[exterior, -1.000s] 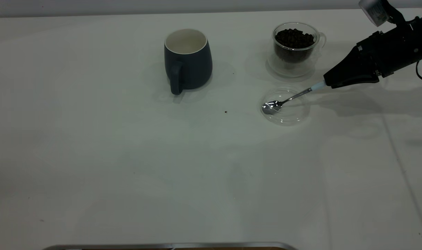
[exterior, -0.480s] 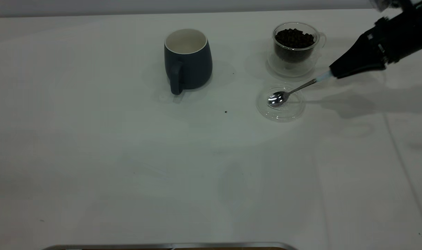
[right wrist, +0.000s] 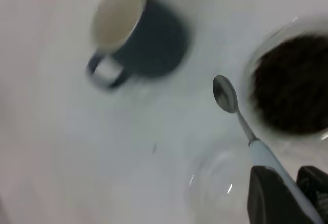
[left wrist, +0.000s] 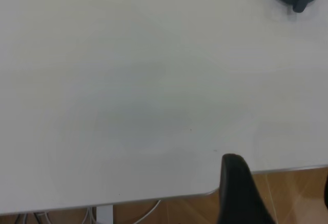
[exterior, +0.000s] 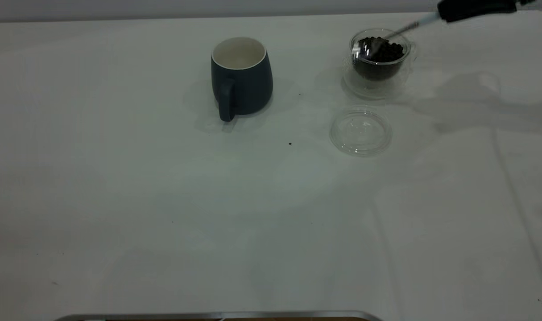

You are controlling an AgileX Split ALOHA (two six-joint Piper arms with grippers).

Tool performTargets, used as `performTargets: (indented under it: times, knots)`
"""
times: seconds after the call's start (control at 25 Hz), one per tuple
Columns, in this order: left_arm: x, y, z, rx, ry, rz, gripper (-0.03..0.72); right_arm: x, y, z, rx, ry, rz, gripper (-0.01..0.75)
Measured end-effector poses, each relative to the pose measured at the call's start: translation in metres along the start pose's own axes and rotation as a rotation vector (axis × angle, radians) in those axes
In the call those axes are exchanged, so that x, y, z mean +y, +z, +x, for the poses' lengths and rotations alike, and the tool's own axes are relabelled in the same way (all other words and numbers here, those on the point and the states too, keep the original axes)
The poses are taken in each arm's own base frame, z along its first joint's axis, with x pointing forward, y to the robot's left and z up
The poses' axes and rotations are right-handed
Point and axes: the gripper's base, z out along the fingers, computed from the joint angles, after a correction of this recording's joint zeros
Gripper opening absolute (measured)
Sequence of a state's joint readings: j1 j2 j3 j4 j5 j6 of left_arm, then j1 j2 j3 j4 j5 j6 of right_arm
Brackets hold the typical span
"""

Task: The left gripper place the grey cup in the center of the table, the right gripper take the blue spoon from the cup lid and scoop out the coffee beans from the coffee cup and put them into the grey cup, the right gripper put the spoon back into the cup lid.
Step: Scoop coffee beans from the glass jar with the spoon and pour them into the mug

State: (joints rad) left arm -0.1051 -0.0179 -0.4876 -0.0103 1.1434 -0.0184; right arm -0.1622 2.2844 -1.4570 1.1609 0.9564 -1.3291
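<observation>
A plain white matte worktop [exterior: 163,214] fills the scene. The right end effector [exterior: 440,17], clamped on the blue spoon [exterior: 389,34], has lifted it out of the clear round cup lid [exterior: 361,132], now bare, to the glass coffee cup [exterior: 378,60]; scooping looks next. The matte grey cup [exterior: 241,78] stands mid-worktop, well apart. The shiny bowl hangs over dark oval coffee beans [exterior: 384,52]. The left end effector [left wrist: 241,193] is held raised near the worktop's edge; its opening cannot be told.

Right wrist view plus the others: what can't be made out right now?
- Right pincer: exterior view crops it at the top edge.
- Blue spoon and coffee beans: the beans are motion-blurred in the right wrist view; whether they touch is unclear.
- Left pincer: the left wrist view's edge cuts it off.
</observation>
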Motion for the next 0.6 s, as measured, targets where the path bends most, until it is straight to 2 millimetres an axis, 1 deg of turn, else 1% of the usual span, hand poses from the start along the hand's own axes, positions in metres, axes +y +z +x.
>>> performTargets:
  times: [0.16, 0.36, 0.44, 0.6]
  knots:
    - [0.000, 0.000, 0.000, 0.000, 0.000, 0.000, 0.466, -0.015, -0.008, -0.005, -0.096, 0.133, 0.091, 0.115]
    - [0.000, 0.000, 0.000, 0.000, 0.000, 0.000, 0.466, -0.030, -0.020, -0.003, -0.135, 0.252, 0.151, 0.115]
    - [0.000, 0.000, 0.000, 0.000, 0.000, 0.000, 0.466, -0.033, -0.021, -0.001, -0.132, 0.277, 0.153, 0.115]
    - [0.000, 0.000, 0.000, 0.000, 0.000, 0.000, 0.466, -0.039, -0.011, 0.009, -0.111, 0.332, 0.134, 0.115]
